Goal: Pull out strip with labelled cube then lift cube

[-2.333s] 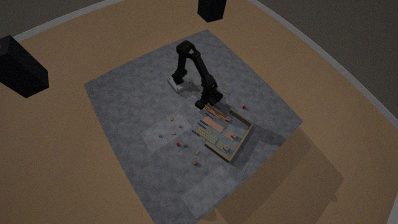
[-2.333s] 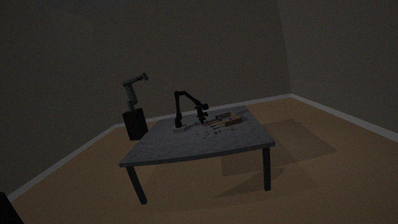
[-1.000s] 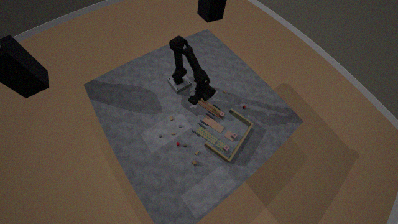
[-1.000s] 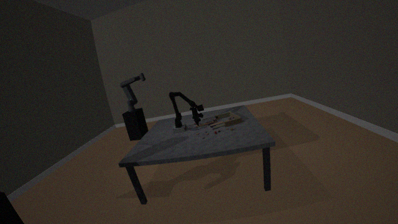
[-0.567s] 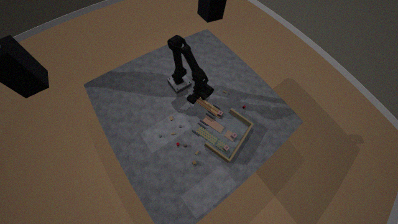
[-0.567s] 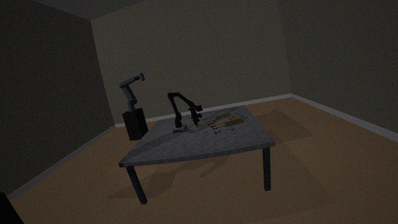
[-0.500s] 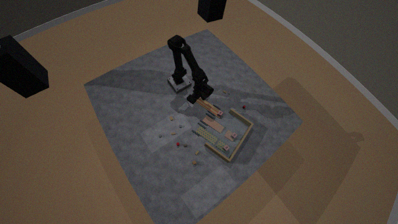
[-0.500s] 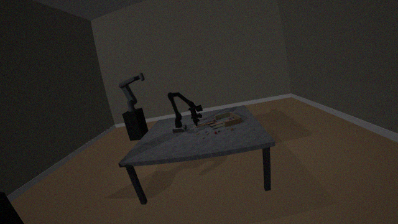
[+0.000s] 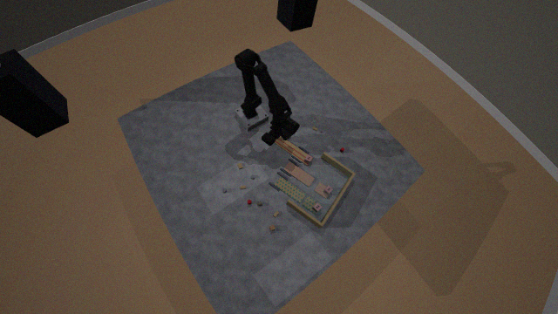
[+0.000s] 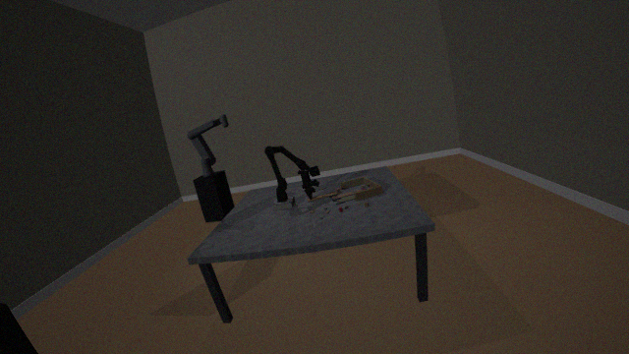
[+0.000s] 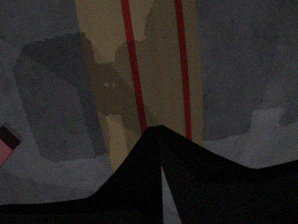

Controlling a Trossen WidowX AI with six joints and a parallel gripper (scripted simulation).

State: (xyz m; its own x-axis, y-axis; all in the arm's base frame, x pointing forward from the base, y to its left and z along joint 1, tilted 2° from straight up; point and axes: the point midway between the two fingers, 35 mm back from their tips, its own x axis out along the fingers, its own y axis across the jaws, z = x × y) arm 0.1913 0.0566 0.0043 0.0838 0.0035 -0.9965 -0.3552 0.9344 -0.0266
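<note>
Basically, tool [image 9: 271,139] [image 10: 311,197] [image 11: 156,133] hides strip pt [image 9: 293,149] [image 11: 159,70].

Three pink cubes [image 9: 308,158] [image 9: 328,190] [image 9: 317,207] bear dark marks, too small and blurred to read; no other lettering is legible.

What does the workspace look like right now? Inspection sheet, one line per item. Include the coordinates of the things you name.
Surface: grey mottled table top [image 9: 174,131] [image 10: 275,236], patches of light and shadow.
Job's things: long tan strip with red stripes [image 9: 292,149] [image 11: 162,75], one pink labelled cube [image 9: 308,158] at its far end; plain pinkish strip [image 9: 299,174] and green-and-yellow patterned strip [image 9: 289,189], each with a gap before its cube-end piece; tan three-sided wall [image 9: 351,174] [image 10: 369,191] around the far ends.
Clutter: two small red pieces [image 9: 342,149] [image 9: 249,201], several small tan and grey bits.
Gripper: black parallel-jaw gripper [image 11: 156,133], shut, gripping the near end of the striped strip, pulling it out.
Cables: nothing seen.
Surroundings: orange-brown floor, plain walls, second arm [image 10: 201,143] on a black pedestal; dim light.
</note>
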